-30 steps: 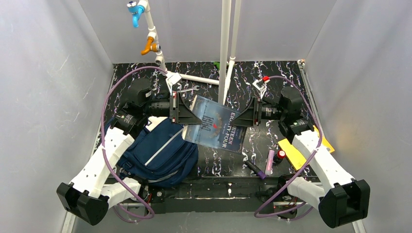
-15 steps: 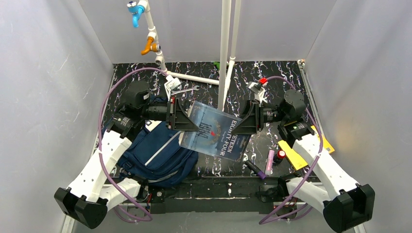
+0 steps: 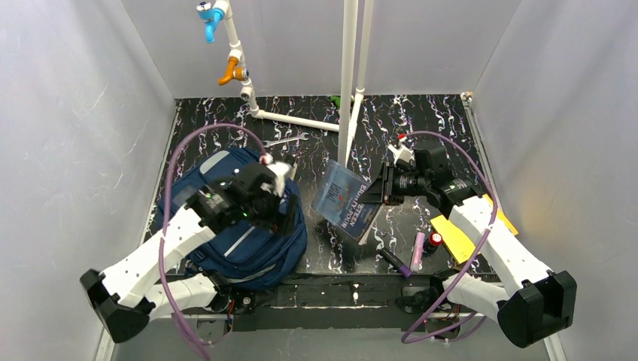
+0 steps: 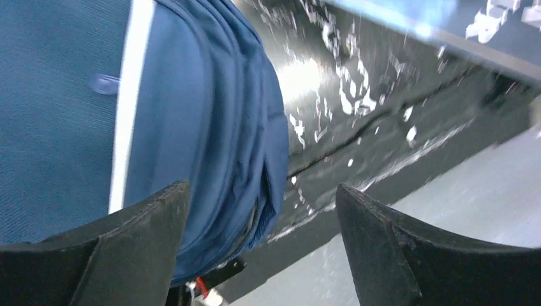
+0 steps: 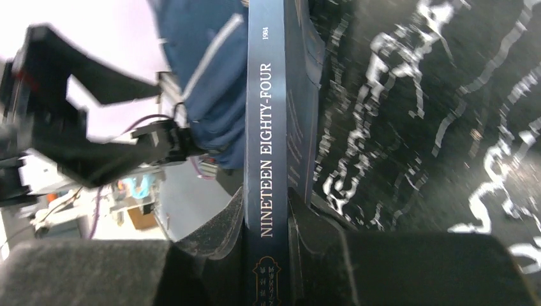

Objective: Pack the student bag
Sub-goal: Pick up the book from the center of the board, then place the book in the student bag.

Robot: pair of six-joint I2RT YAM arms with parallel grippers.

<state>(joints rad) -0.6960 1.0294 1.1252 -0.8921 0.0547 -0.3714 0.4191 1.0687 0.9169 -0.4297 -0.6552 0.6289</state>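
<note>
student bag [image 3: 248, 241]: lies flat on the surface [image 3: 421, 120], directly under the left fingers [image 4: 127, 248]. In the left wrist view its striped panel and side seam sit below and between them.

Left fingers: spread wide, nothing between them. Can't tell if they touch the fabric.

Right fingers [image 5: 214, 239]: clamped on the book [image 5: 266, 127] at one end of the spine. The book is tilted and sticks out ahead of the fingertips toward the bag, stopping just short of it. Can't tell if its low corner rests on the surface.

Step, my read: getting the book into the bag. Right holds it ready while left goes for the opening. Nothing visibly packed yet.

Next move needs:
- Left fingers to pinch a mouth or zip edge and lift it. Can't tell if any zip is open.
- Right to turn the book edge-on to that gap and slide it in. The grip is at one end only, so it may pivot.

Counts:
- bag: 1
- book: 1
- pink pen [image 3: 416, 250]: 1
- dark marker [image 3: 395, 262]: 1
- red-capped item [image 3: 434, 241]: 1
- yellow flat piece [image 3: 451, 239]: 1, maybe 2, part hidden by the arm

The loose items all lie below the right fingers in the top view, beside the forearm.
</note>
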